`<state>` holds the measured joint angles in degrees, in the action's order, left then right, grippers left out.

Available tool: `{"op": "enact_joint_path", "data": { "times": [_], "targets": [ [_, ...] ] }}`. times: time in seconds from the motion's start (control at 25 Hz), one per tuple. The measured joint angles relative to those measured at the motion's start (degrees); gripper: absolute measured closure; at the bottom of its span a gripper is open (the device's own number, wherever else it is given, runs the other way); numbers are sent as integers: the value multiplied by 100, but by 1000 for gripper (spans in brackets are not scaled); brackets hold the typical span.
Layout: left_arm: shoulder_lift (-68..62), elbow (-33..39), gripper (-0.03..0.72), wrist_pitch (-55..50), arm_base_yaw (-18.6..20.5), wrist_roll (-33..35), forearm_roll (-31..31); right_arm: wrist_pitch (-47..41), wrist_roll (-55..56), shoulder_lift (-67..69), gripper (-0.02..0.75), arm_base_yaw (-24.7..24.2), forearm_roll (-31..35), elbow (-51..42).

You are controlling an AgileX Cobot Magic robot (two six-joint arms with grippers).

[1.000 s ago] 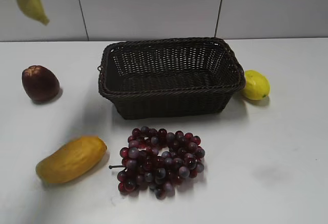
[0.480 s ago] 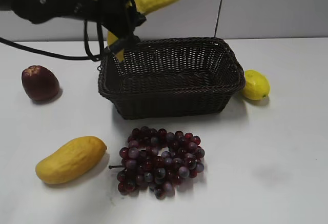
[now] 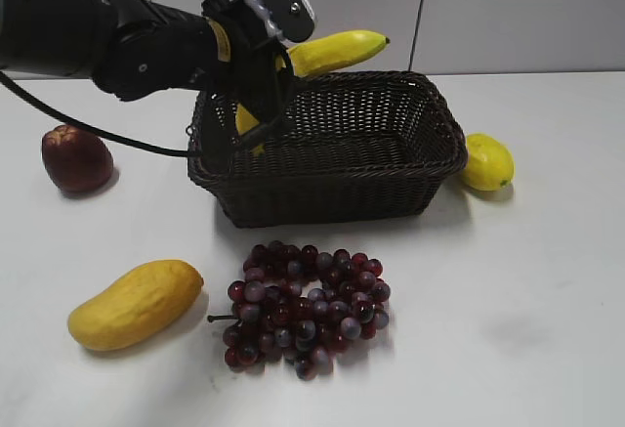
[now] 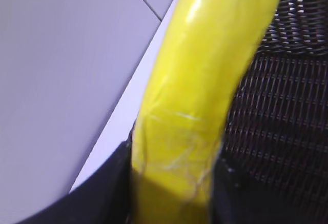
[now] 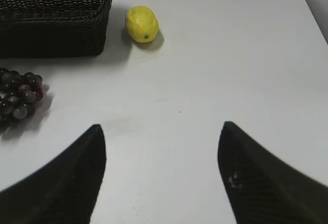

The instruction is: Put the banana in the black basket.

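Overhead, the left pincer (image 3: pixel 256 105) clamps the banana (image 3: pixel 332 52) above the black basket's (image 3: pixel 327 188) far-left corner; the right pincer (image 5: pixel 161 175) hangs spread apart over the table (image 5: pixel 205 70).

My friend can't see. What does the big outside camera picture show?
The left gripper holds the banana over the left end of the black basket. Around the basket on the white table lie a lemon, grapes, a mango and a dark red fruit.

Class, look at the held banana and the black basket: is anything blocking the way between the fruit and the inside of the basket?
Nothing visible does. The left gripper holds the banana above the basket's back left rim, and the basket's visible inside looks bare. The grapes and lemon lie outside it.
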<state>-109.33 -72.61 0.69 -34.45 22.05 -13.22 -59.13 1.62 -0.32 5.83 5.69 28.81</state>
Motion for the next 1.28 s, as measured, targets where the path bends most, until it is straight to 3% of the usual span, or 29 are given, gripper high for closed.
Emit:
{"op": "enact_joint_path", "data": {
  "times": [0.12,0.2,0.44,0.6,0.96,1.16,1.28],
  "targets": [
    [0,0,144,1,0,0,0,0,0,0,219,0,0,0],
    [0,0,110,-69,0,0,5,0,0,0,219,0,0,0],
    [336,-5,102,-353,0,0,80,0,0,0,219,0,0,0],
    [604,-374,118,-1507,179,-2,501,0,0,0,219,0,0,0],
    [627,-2063,178,-5100,1411,-1433,801,0,0,0,219,0,0,0],
    [646,-2214,180,-6765,2246,-1569,994,0,0,0,219,0,0,0],
    [709,-2206,182,-6978,2848,-1592,1390,0,0,0,219,0,0,0]
  ]
}}
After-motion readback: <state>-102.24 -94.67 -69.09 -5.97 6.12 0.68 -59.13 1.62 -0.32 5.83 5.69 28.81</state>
